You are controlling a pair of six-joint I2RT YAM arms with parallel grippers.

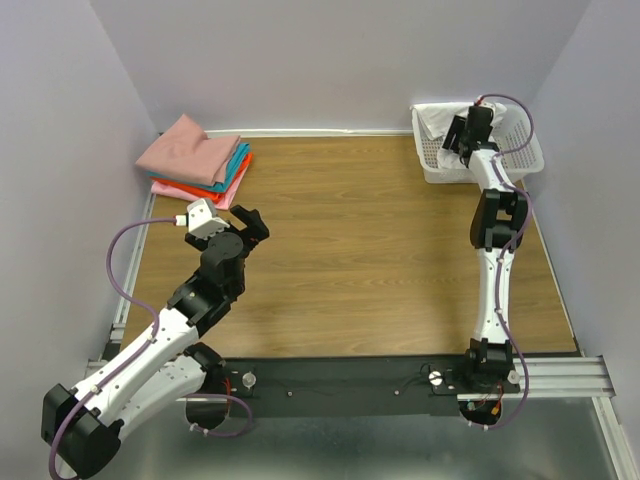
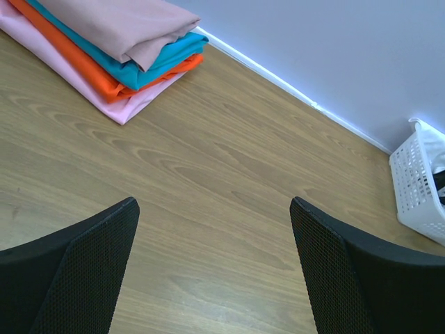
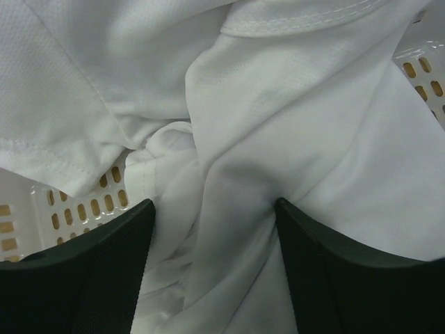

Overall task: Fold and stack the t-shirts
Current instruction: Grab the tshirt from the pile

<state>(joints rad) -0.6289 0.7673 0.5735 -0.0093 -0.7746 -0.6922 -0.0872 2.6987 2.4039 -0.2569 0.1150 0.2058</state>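
A folded stack of t-shirts (image 1: 197,162) lies at the table's far left: dusty pink (image 2: 125,24) on top, then teal (image 2: 167,59), orange-red (image 2: 104,78) and light pink (image 2: 104,103). A crumpled white t-shirt (image 1: 434,120) lies in the white basket (image 1: 522,160) at the far right. My right gripper (image 1: 462,137) is down in the basket, open, its jaws pressed into the white cloth (image 3: 278,125) with a fold between them (image 3: 214,203). My left gripper (image 1: 250,222) is open and empty over bare wood (image 2: 214,202), near the stack.
The basket's perforated wall shows under the cloth (image 3: 76,209) and at the far right of the left wrist view (image 2: 417,188). Purple walls close in the table at the back and both sides. The wooden tabletop (image 1: 350,240) lies between the stack and the basket.
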